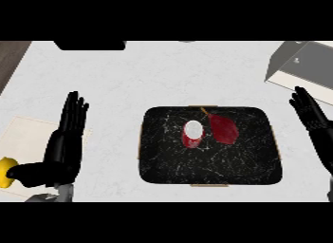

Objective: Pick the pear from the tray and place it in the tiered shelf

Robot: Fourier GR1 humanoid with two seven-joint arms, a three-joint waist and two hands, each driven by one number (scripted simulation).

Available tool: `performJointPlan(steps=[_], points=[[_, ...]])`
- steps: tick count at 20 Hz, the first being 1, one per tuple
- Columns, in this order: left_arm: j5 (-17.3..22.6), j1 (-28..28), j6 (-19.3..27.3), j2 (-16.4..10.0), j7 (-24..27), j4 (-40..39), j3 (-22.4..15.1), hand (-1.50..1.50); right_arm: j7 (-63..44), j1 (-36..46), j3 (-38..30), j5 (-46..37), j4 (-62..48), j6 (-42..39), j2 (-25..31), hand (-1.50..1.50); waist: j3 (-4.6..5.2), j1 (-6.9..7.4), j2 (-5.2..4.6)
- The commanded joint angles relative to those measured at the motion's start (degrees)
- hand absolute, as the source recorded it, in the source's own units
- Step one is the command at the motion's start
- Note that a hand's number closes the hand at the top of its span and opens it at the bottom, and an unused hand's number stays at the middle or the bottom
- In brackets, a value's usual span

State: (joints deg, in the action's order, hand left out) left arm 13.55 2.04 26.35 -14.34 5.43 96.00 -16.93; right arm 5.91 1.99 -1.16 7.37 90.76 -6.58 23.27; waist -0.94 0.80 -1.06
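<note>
A dark red pear (223, 129) with a thin stem lies on the black marbled tray (209, 166), slightly above the tray's middle. The tiered shelf (310, 66), grey and white, stands at the upper right corner of the counter. My left hand (64, 147) rests open at the left, fingers straight and pointing up, well left of the tray. At the right edge my right hand (316, 121) is open too, fingers up, just right of the tray and below the shelf. Neither hand touches the pear.
A red cup (192, 134) with a white inside lies on the tray, just left of the pear. A yellow lemon (2, 172) sits on a pale mat (22, 137) at the lower left, beside my left thumb. A dark object (90, 45) stands at the counter's far edge.
</note>
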Motion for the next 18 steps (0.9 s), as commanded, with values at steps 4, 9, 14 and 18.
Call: performJointPlan(steps=[4,9,14,18], points=[[-4.5,6.7,-5.0,-4.9,-4.6,-5.7,-3.1,0.00,-7.4,16.0,0.5,12.0,-15.4,-10.5,-3.6,-1.50,0.72,1.85,-0.19],[-4.5,5.5,-7.4,-5.9,-4.7,-6.0,-4.8,0.00,-7.8,13.6,0.8,-1.1,-16.5,-4.3,5.3,1.50,1.63,1.62,-1.07],[-5.0,10.2,-9.7,-5.5,-6.9,-9.8,-5.3,0.00,-0.5,22.6,-4.4,0.2,-37.2,11.1,-10.1,-1.50,0.71,1.95,-0.35],[-3.9,10.9,-10.9,-4.7,-6.8,-11.3,-4.3,0.00,12.3,25.5,-10.7,6.7,-47.6,5.1,-11.7,-1.50,0.66,1.53,-0.13]])
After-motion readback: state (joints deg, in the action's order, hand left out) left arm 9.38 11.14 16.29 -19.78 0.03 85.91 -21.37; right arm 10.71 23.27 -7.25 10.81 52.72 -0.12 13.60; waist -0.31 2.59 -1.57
